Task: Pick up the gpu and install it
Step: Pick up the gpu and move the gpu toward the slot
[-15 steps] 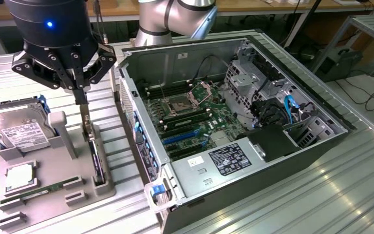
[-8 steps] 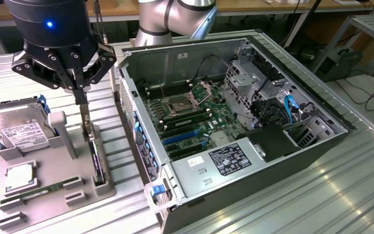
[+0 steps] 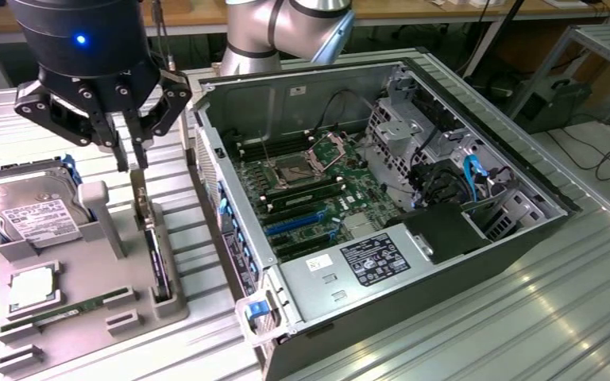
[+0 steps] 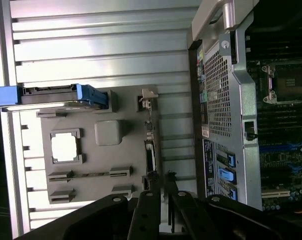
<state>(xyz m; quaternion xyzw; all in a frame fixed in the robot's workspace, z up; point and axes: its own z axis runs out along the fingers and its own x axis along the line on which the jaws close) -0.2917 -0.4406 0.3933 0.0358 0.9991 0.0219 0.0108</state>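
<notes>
Jaws: narrowly parted, nothing held, poised above the far, bracket end of the gpu (image 3: 159, 266). Card is stood on edge in grey fixture tray (image 3: 83, 313) on desk (image 3: 496, 325), long axis parallel to the neighbouring computer case (image 3: 273, 99).

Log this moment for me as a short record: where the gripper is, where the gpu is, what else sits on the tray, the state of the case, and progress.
gripper: above one end of the gpu, carrying nothing
gpu: on edge in a slot of the gray tray, on the side next to the computer case
also on tray: hard drive, processor chip, memory stick
computer case: side open, motherboard exposed
progress: gpu not yet picked up
</notes>
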